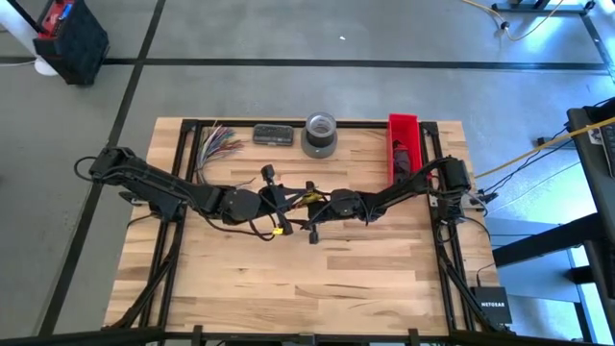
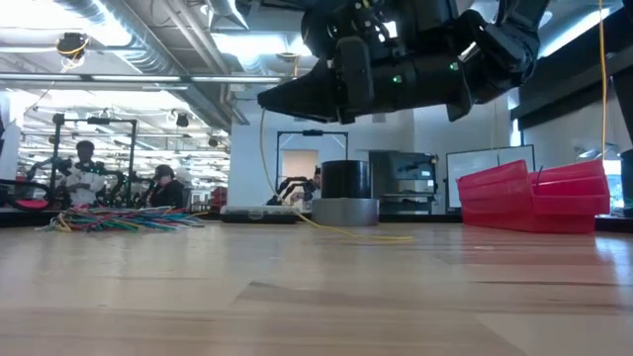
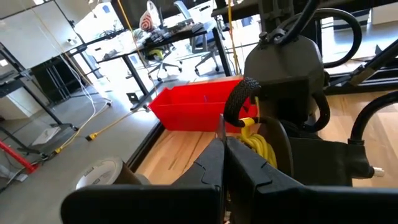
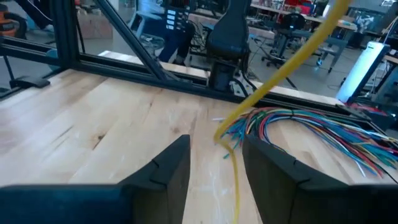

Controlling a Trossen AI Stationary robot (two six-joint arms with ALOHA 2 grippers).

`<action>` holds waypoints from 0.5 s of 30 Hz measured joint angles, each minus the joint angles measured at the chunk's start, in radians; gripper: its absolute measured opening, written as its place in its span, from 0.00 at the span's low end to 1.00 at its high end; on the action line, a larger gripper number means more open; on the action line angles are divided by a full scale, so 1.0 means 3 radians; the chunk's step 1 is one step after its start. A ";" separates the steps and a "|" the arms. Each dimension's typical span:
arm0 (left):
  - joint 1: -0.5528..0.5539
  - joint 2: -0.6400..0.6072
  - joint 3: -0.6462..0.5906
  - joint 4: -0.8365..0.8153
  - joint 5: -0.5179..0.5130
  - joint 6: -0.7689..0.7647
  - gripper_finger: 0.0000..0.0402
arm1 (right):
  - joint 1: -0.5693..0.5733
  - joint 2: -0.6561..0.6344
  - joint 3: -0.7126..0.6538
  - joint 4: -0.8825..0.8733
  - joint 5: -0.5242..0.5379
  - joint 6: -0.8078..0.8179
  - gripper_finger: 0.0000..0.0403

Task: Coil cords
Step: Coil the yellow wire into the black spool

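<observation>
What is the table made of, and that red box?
The table looks like pale wood: grain lines and plank seams show, with a smooth, slightly shiny finish. The red box looks like hard plastic, probably: even bright colour, thin glossy walls.

Overhead, table-level and two wrist views, all sharing the table (image 1: 365,279).

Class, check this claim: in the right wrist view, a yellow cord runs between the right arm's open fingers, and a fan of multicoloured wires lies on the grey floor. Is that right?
Not quite. The multicoloured wires lie on the wooden table, not the floor; the right wrist view shows it. The yellow cord does run between the right gripper's open fingers.
</observation>
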 joint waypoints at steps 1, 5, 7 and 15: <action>0.0004 0.0000 0.0000 0.0001 0.0000 0.0001 0.00 | 0.0000 0.0012 0.0014 -0.0001 0.0003 0.0000 0.38; 0.0012 0.0003 0.0000 0.0015 0.0010 0.0012 0.00 | 0.0000 0.0107 0.0075 -0.0071 0.0033 0.0003 0.32; 0.0009 0.0003 0.0000 0.0017 0.0014 0.0045 0.00 | -0.0003 0.0123 0.0090 -0.0173 0.0034 -0.0002 0.25; -0.0066 -0.0004 0.0000 0.0013 0.0002 0.0138 0.00 | -0.0002 0.0105 0.0095 -0.0413 0.0252 -0.0264 0.04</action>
